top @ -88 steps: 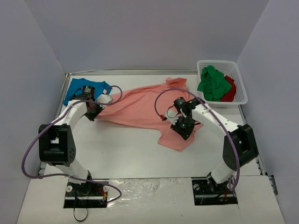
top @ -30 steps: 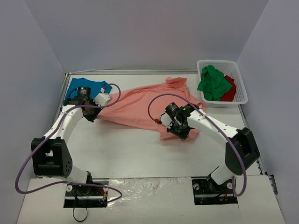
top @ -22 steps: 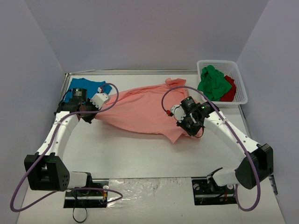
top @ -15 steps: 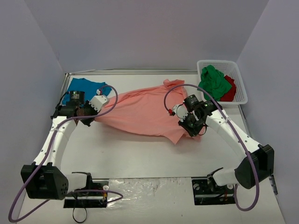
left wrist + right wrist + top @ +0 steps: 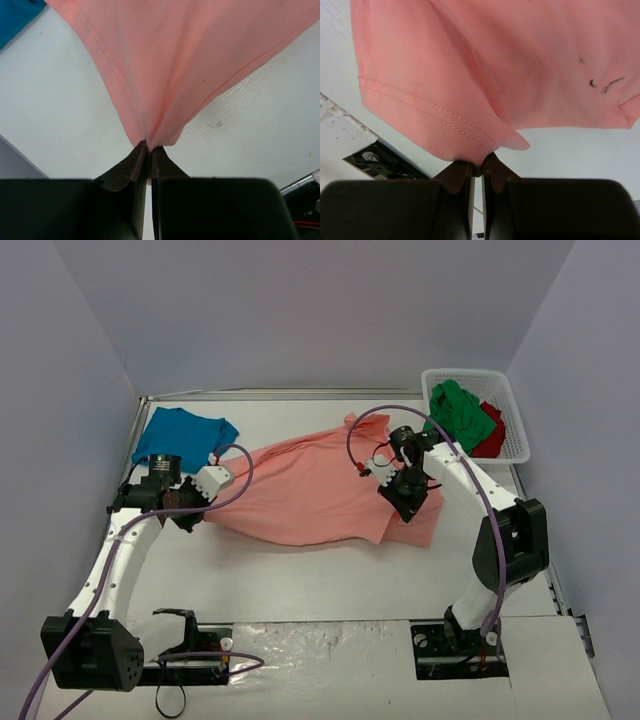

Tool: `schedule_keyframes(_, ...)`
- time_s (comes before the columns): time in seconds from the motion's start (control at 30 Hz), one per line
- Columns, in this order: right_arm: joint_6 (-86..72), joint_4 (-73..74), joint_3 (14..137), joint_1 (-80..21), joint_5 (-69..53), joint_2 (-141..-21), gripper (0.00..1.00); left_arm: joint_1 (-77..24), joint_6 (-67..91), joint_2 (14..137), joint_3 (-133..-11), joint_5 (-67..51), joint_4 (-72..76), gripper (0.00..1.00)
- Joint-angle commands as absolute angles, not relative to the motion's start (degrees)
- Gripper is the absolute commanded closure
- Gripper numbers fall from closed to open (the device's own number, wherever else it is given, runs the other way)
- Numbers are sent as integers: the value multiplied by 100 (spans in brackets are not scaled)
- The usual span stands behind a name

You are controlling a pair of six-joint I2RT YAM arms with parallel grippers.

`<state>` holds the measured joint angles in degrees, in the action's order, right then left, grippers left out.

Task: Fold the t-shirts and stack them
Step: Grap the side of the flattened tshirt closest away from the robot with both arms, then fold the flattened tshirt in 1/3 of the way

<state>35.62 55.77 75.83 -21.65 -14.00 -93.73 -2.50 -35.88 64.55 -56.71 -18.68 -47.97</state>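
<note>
Ends of the salmon-pink t-shirt (image 5: 320, 490) are pinched, left by the left gripper (image 5: 148, 148), right by the right gripper (image 5: 478, 164), so its long axis is laid left-to-right across the middle of the table (image 5: 300, 580).

Pink shirt (image 5: 490, 75) pinched in end effector (image 5: 478, 167)

The pink shirt (image 5: 315, 485) is stretched out wide across the middle of the table (image 5: 300, 570), roughly from 9 to 3 o'clock. It's wrinkly and drawn to a pinched point at each end, with a bit poking up toward 1 o'clock. The blue shirt (image 5: 180, 433) lies mostly flat on its own at 10 o'clock, and the green shirt (image 5: 460, 415) and red shirt (image 5: 492, 435) are bunched together in the basket (image 5: 465, 372) at 2 o'clock, red peeking out on green's right.
</note>
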Motion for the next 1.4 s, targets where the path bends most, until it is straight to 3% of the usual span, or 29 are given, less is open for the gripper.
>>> schedule_keyframes(0.0,3806,5906,7936,-1952,-1424,-9649,100,-202,-3674,6170,-5687,-1960,-5036,98)
schedule_keyframes(0.3,3893,6178,7779,-1784,-1520,-9194,100,-202,-4253,6073,-5212,-1389,-4896,97)
schedule_keyframes(0.93,3428,6794,7041,-1617,-1547,-6680,100,-193,-4851,5564,-4570,-1652,-5581,97)
schedule_keyframes(1.2,3524,6593,7075,-1591,-1336,-6978,100,-193,-4966,5423,-4500,-1573,-5652,98)
schedule_keyframes(1.37,3665,6372,7391,-1512,-1213,-7733,100,-193,-4878,5958,-4710,-1477,-5397,98)
